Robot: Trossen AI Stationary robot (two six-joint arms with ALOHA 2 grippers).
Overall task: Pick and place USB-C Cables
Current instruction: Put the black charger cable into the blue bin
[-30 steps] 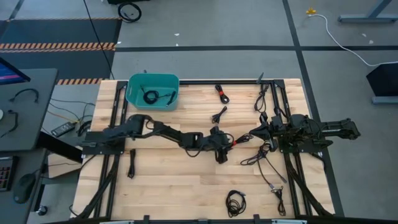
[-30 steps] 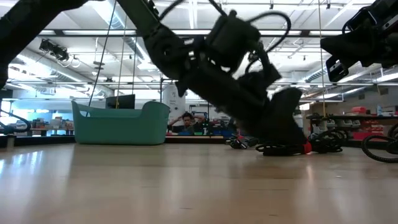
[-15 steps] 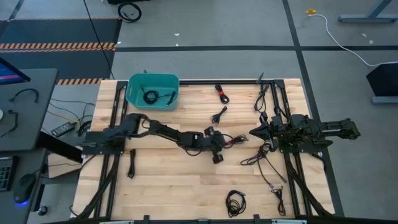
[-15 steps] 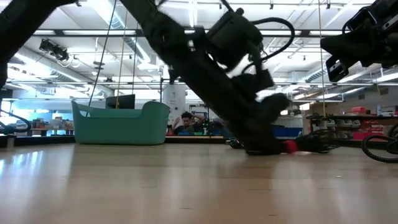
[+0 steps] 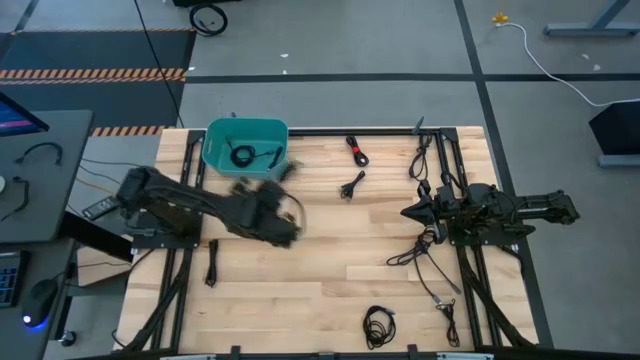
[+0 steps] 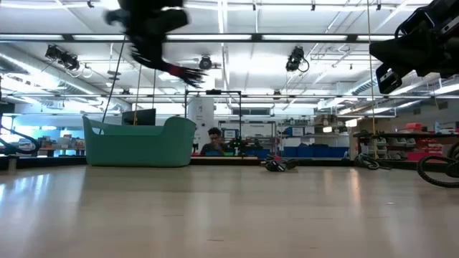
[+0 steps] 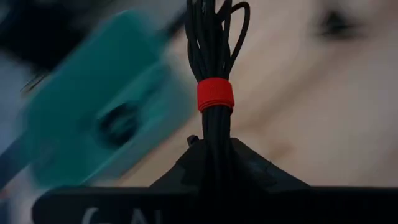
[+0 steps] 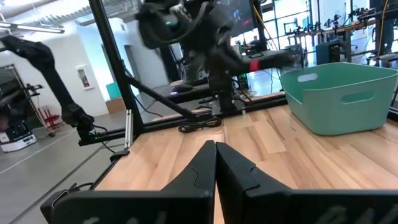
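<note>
My left gripper (image 5: 276, 192) is up above the table, just near of the teal bin (image 5: 246, 147), shut on a black USB-C cable bundle (image 7: 214, 50) bound with a red tie (image 7: 215, 94). In the low view the bundle (image 6: 188, 72) is high in the air beside the bin (image 6: 138, 142). Two cables (image 5: 242, 155) lie inside the bin. More cables lie on the table at the far middle (image 5: 357, 150), the middle (image 5: 352, 185) and the near edge (image 5: 378, 325). My right gripper (image 5: 408, 212) is shut and holds nothing at the table's right. My left gripper pinches the bundle between its two fingers just on the wrist side of the red tie (image 7: 215, 143). The strands run along the fingers and stick out past their tips. The bundle is lifted clear of the table.
A loose tangle of black cable (image 5: 415, 250) lies by my right gripper, and a small dark piece (image 5: 212, 265) lies at the near left. Black frame rails (image 5: 450, 290) run along both sides of the wooden table. A person sits in the room beyond the table (image 6: 214, 140).
My left gripper has taken the red-tied bundle up from the table's middle. It has swung fast up and toward the table's far left, to the teal bin. The bundle is now lifted clear. My right arm has kept still.
</note>
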